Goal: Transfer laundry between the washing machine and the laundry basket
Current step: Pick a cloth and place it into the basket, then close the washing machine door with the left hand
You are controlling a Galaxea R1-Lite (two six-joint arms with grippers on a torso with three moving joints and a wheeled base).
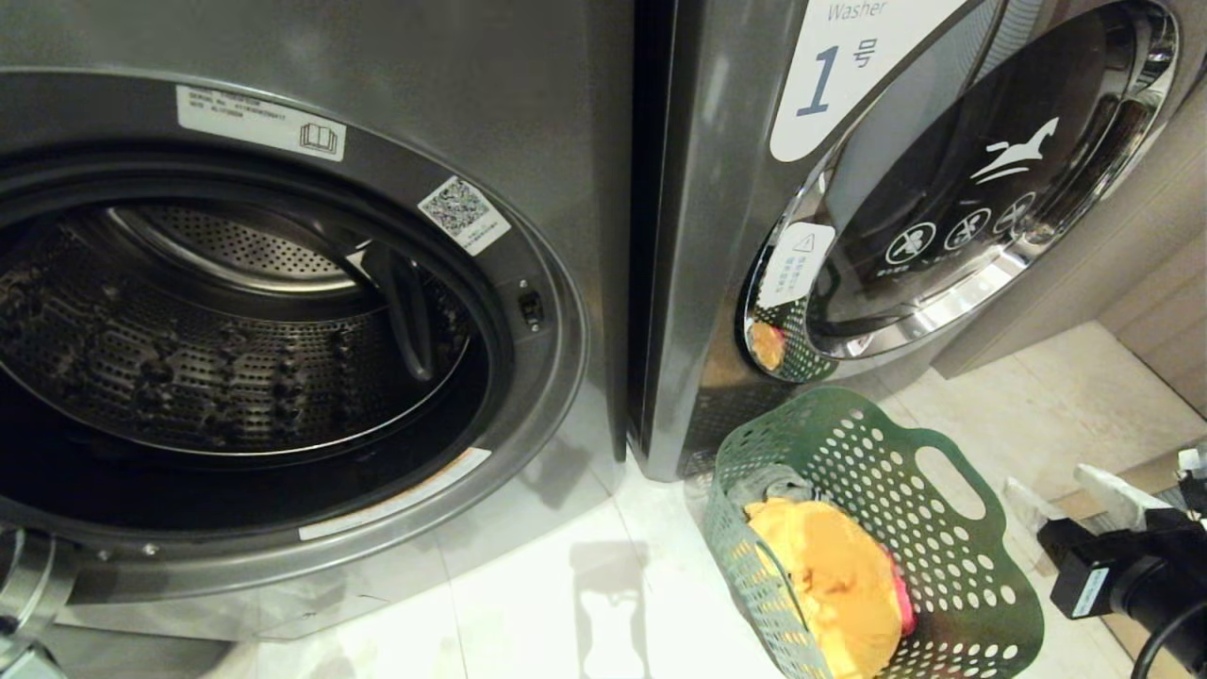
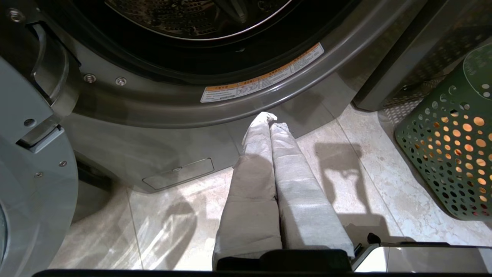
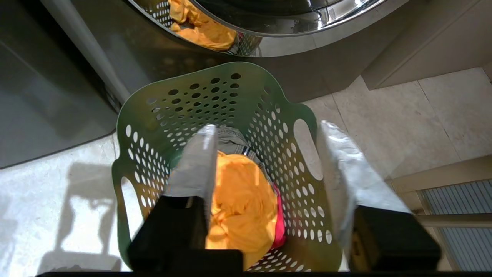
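On the washer (image 1: 717,236) at the upper right of the head view we read a white label (image 1: 849,66) with "Washer" and a blue "1" beside a Chinese character; its closed glass door (image 1: 971,189) carries a white horse-like logo and three round crossed-out symbols. The washing machine (image 1: 528,113) filling the left of the frame stands with its door open, the perforated steel drum (image 1: 189,330) looking bare from here. We see a QR sticker (image 1: 464,215) and a small serial label with a book symbol on its door ring, too fine to read, and an orange-and-white warning strip (image 2: 261,82) along the lower rim.

The laundry basket (image 1: 943,566), green and holed all over, sits on the floor at the lower right of the head view, just in front of washer "1", its mouth facing up. The laundry lies inside: an orange-yellow garment (image 3: 242,204) on top, a red one (image 3: 280,223) peeking out at its side, a grey one (image 3: 230,142) behind it.

Our right gripper (image 3: 265,150) hangs above the basket, its fingers spread apart and grasping nothing. Our left gripper (image 2: 271,123) is low before the open washer, fingers pressed together, empty.

The floor (image 1: 566,585) is pale glossy tile, marked with shadows.
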